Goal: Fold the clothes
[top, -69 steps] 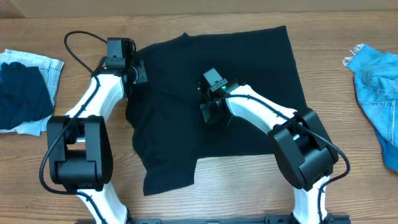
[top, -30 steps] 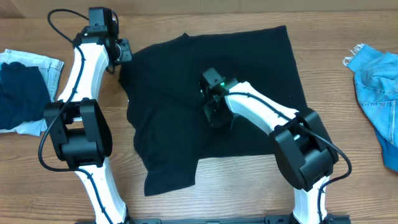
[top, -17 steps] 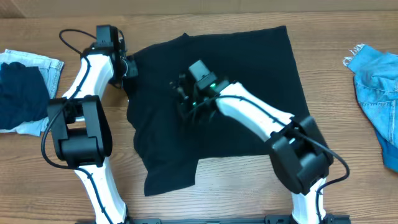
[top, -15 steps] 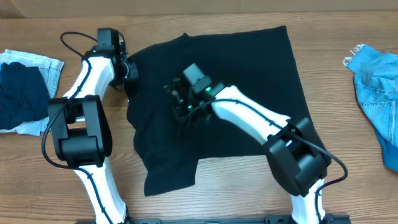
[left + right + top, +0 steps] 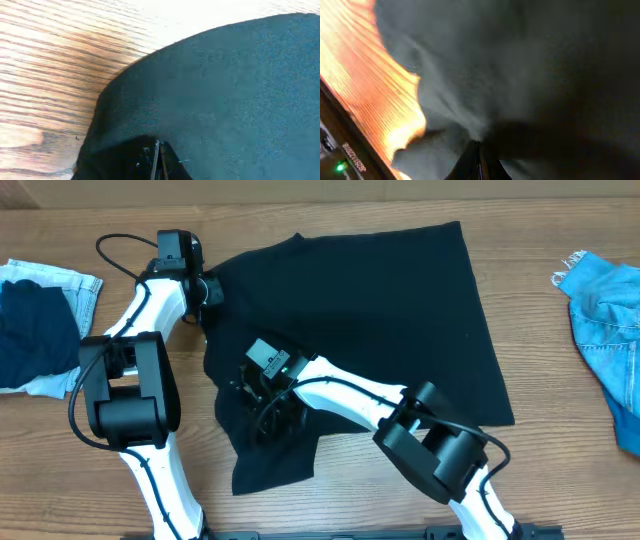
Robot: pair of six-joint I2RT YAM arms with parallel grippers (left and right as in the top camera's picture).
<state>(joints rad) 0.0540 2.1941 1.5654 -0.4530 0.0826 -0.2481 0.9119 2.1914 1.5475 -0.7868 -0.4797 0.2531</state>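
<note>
No legible text; tiny white print on dark bar (image 5: 340, 145) unreadable.

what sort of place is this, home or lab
Most likely a robot lab bench: a left arm and right arm at a wooden table, a black shirt spread out, blue denim and pale denim at the edges.

clothes (image 5: 380, 310): black cloth, matt, soft, fine weave shows in the left wrist view, no sheen; table (image 5: 560, 470): wood, smooth, satin finish, clear grain; arm shells (image 5: 340, 388): white glossy plastic; arm joints (image 5: 125, 415): matt black; blue garment (image 5: 610, 310): denim, rough frayed edge; pale piece (image 5: 75, 285): washed denim, matt
</note>
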